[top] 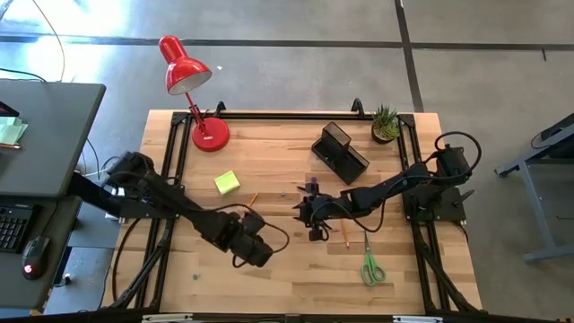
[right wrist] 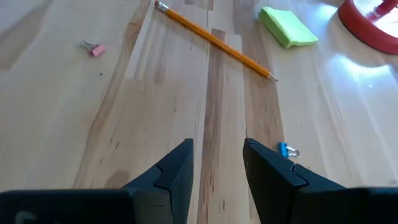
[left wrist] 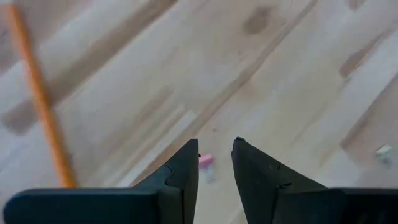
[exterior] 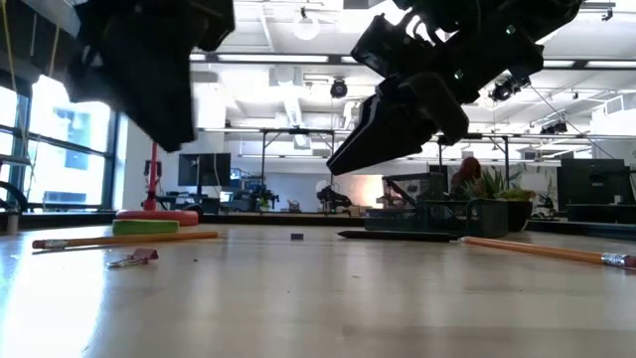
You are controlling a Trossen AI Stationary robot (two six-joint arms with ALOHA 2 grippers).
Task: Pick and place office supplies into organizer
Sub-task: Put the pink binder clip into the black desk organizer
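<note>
The black mesh organizer sits upper right of centre, the potted plant to its right. The yellow-green sticky-note block lies centre-left; the green-handled scissors lower right. Right gripper hovers mid-frame, fingers parted, empty. Left gripper, lower centre, likewise parted above a pink clip.

On the wooden surface, a red desk lamp stands at the far left corner and a small potted plant at the far right, with the black mesh organizer just beside the plant. A yellow-green sticky-note block lies left of centre. The left claw hangs near the front. The right claw reaches to mid-surface. Green-handled scissors lie at front right, an orange pencil nearby.
</note>
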